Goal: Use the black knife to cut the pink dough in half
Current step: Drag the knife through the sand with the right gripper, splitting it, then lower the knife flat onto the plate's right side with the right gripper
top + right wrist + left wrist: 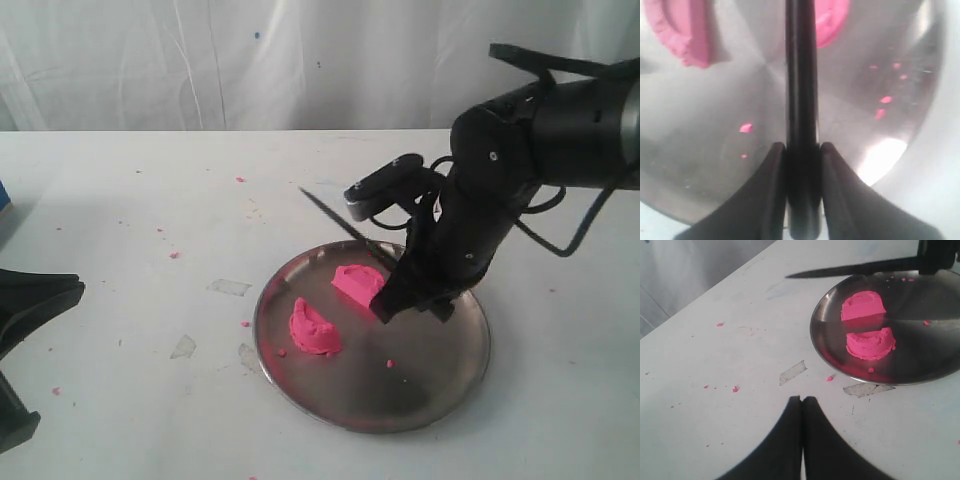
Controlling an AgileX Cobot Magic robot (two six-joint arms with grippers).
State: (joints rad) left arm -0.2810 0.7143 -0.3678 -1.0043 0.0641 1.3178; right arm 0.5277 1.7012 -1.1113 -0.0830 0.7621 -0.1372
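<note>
The left gripper is held well above the near left edge of the desk, jaws pressed together on nothing, well apart from the plate. On the plate lies the pink dough in two halves, one nearer and one further back, a bare strip of steel between them. Over the far half the right gripper has its jaws clamped on the handle of the black knife, whose blade points out past the plate's far rim. Pink crumbs dot the desk.
</note>
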